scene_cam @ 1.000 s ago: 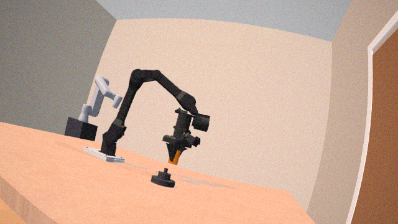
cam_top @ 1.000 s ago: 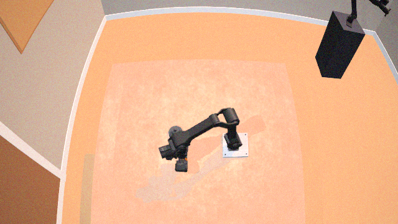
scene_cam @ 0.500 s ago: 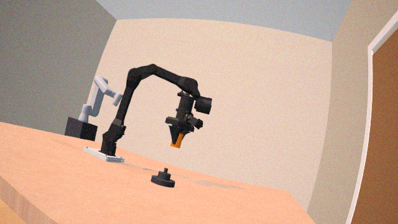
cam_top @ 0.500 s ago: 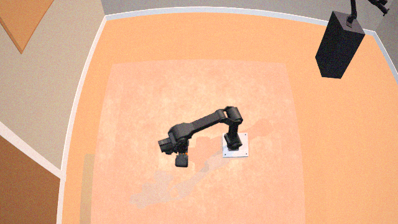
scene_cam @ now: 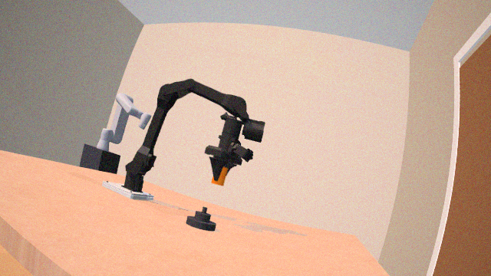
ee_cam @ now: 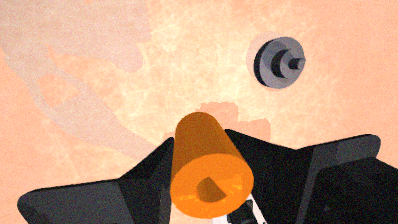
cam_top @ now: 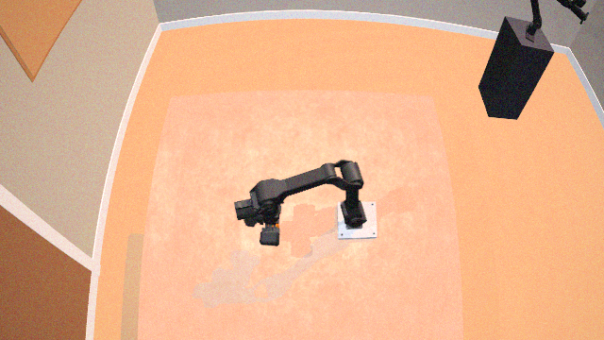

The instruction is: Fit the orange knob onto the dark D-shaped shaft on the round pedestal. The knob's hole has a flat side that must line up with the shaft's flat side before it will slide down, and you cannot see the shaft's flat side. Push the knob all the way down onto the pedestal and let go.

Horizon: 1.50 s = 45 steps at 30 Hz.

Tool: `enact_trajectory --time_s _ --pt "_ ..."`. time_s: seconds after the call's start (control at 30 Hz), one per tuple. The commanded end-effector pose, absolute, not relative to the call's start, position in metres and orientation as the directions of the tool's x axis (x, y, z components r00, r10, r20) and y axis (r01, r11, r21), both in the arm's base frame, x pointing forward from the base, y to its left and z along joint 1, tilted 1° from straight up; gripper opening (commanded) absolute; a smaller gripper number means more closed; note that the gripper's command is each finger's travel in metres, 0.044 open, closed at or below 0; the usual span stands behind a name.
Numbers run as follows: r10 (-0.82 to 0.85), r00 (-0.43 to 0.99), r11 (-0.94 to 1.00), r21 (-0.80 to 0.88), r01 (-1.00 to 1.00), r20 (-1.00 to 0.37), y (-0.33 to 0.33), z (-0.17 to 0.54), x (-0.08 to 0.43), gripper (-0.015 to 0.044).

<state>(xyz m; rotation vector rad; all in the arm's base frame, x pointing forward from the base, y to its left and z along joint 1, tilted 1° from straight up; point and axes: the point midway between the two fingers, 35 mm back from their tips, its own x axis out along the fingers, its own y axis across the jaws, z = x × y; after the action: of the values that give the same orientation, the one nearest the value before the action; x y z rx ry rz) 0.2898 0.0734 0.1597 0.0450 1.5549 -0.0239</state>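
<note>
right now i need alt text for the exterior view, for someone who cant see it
A black robot arm's gripper holds an orange knob in the air, above a dark round pedestal on the table.

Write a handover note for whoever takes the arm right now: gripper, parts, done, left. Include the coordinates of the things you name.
Gripper (cam_top: 271, 226) (scene_cam: 219, 177) (ee_cam: 199, 138): shut on the knob (scene_cam: 219, 177) (ee_cam: 212, 185), held up in the air.
Knob: hole end faces the wrist camera; the hole's flat side shows there.
Pedestal (scene_cam: 201, 223) (ee_cam: 272, 75): standing on the table (scene_cam: 115, 222), shaft (scene_cam: 204, 209) (ee_cam: 296, 63) up and bare. The arm hides it from the top view.
Done: knob gripped.
Left: bring knob over shaft, match the flats, push down fully onto pedestal, let go. Shaft's flat can't be made out, so likely some careful turning to find the fit.
</note>
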Motion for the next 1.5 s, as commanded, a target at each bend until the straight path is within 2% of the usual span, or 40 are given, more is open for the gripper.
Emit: enact_trajectory --time_s 0.0,1.47 --pt "0.013 0.025 0.999 0.014 0.039 -1.000 0.065 0.159 0.296 0.0000" --pt "0.000 0.028 0.999 0.001 0.039 -1.000 -0.064 0.125 0.330 0.0000"
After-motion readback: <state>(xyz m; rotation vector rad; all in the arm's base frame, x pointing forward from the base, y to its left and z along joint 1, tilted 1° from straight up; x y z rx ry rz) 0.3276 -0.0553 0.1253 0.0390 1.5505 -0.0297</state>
